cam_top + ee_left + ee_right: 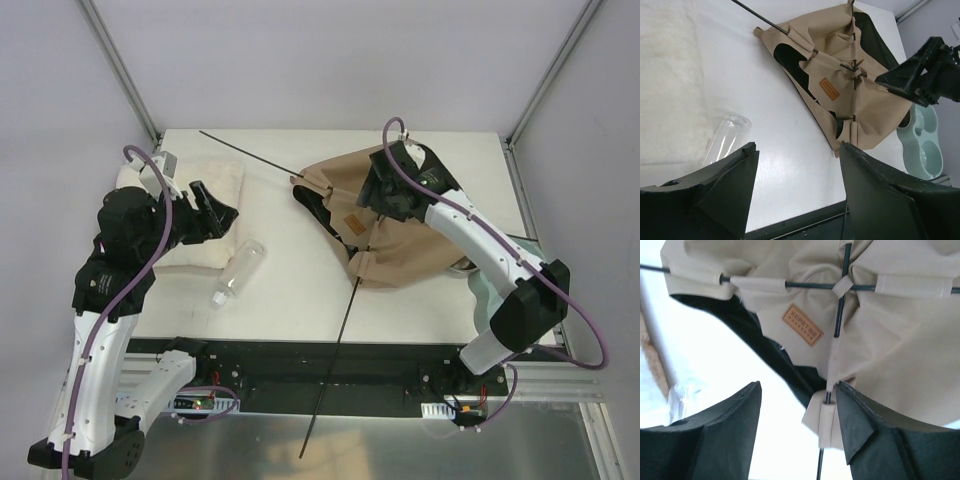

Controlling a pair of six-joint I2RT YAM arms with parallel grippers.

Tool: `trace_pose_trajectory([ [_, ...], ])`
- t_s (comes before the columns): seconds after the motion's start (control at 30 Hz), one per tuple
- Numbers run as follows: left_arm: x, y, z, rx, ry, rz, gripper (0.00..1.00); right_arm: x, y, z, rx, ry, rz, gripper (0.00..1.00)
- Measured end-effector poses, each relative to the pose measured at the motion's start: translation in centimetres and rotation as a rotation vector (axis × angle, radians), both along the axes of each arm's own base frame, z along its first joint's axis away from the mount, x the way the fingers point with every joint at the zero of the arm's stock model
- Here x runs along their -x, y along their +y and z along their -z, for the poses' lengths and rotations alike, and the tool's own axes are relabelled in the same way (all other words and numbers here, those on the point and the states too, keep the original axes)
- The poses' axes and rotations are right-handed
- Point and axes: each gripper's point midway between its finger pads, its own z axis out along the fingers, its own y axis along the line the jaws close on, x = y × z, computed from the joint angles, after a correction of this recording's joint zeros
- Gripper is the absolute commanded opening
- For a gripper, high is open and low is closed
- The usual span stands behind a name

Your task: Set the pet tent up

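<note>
- Both pairs of fingers stand wide apart, holding nothing: the left fingers [740, 170] hover over the left of the white table [290, 300], the right fingers [740, 410] just above the tan felt pet tent with black lining [410, 250].
- Collapsed on the table's right half, it looks light and floppy; the thin black poles [810, 285], likely springy, seem the firmer hold near their crossing.
- One pole points far-left, the other past the near edge.

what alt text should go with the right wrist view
A crumpled tan tent fills the view, two thin black poles crossing in its sleeves near a brown label. Open jaws frame the bottom, one pole running down between them over the white table.
</note>
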Motion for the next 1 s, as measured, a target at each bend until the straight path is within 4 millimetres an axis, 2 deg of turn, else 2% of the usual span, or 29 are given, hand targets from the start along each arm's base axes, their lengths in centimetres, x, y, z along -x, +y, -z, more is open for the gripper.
trace_pose_trajectory([
  [0.13, -0.2, -0.1, 0.2, -0.004, 0.009, 0.005, 0.68, 2.5, 0.4, -1.1, -0.065, 0.033, -0.035, 0.71],
  [0.23, -0.3, -0.2, 0.4, -0.004, 0.016, 0.009, 0.68, 5.7, 1.0, -1.5, -0.106, 0.054, -0.072, 0.72],
  [0.33, -0.3, -0.3, 0.4, -0.002, 0.020, 0.017, 0.68, 8.9, 2.0, -1.0, -0.132, 0.088, -0.120, 0.72],
  [0.4, -0.3, -0.5, 0.4, 0.002, 0.022, 0.025, 0.68, 11.1, 2.7, 0.4, -0.134, 0.137, -0.156, 0.72],
  [0.63, -0.3, -0.6, 0.6, 0.006, 0.024, 0.030, 0.67, 18.7, 3.5, 7.5, -0.055, 0.353, -0.266, 0.70],
  [0.73, -0.3, -0.6, 1.0, 0.011, 0.039, 0.027, 0.67, 21.5, 4.0, 9.3, -0.049, 0.390, -0.310, 0.67],
  [0.83, -0.4, -0.7, 1.6, 0.018, 0.056, 0.022, 0.67, 23.4, 4.7, 10.8, -0.068, 0.394, -0.339, 0.65],
  [1.0, -0.7, -0.8, 1.9, 0.029, 0.078, 0.013, 0.67, 24.2, 6.4, 12.4, -0.115, 0.357, -0.351, 0.60],
])
